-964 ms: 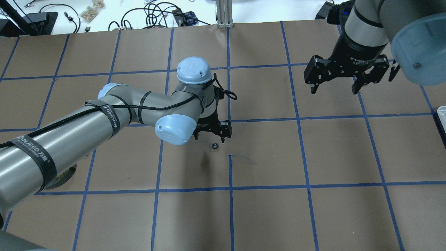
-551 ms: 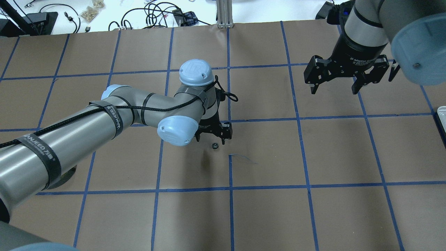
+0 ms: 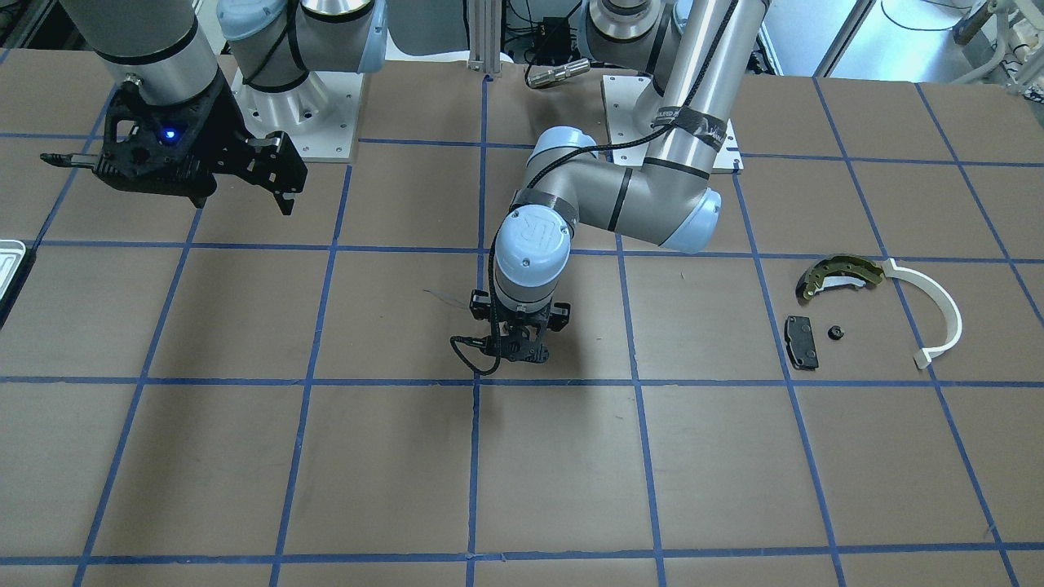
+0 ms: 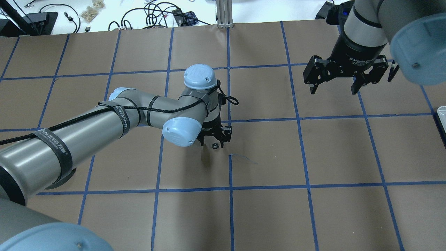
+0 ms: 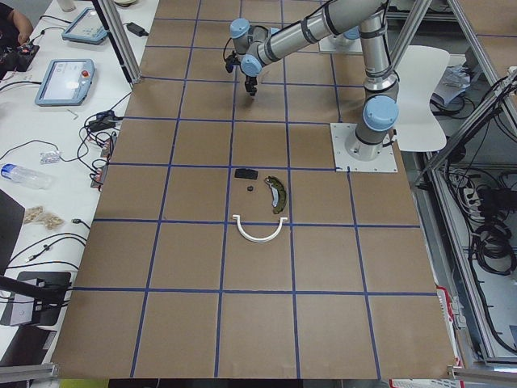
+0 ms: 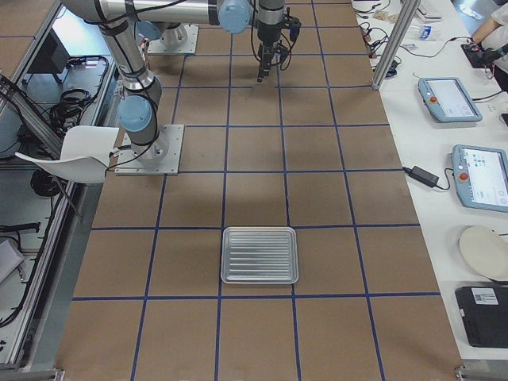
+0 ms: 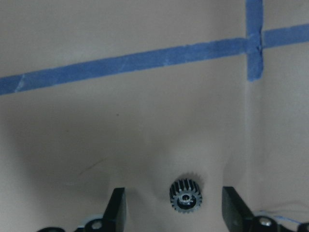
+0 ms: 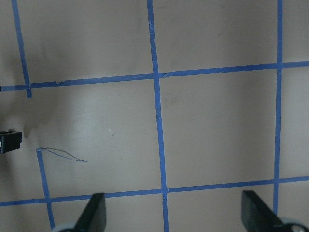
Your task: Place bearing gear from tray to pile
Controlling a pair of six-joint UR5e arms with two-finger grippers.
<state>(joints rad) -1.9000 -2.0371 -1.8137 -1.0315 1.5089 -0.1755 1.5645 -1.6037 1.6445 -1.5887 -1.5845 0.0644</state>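
Brown gridded surface (image 4: 264, 216) is carrying the bearing gear (image 7: 186, 195) flat at its middle, and the left gripper (image 4: 213, 141) is straddling it, jaws wide, not touching. Right gripper (image 4: 333, 91) is hanging spread, empty, well apart.

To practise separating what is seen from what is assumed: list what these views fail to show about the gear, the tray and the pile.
Gear: in the front-facing view, hidden behind the left tool; clear in the left wrist view, small but visible in the overhead view.
Tray: cut off by the overhead view's right edge; only a strip of rim shows.
Small black part in the pile: too small in the front-facing view to tell whether it has teeth.
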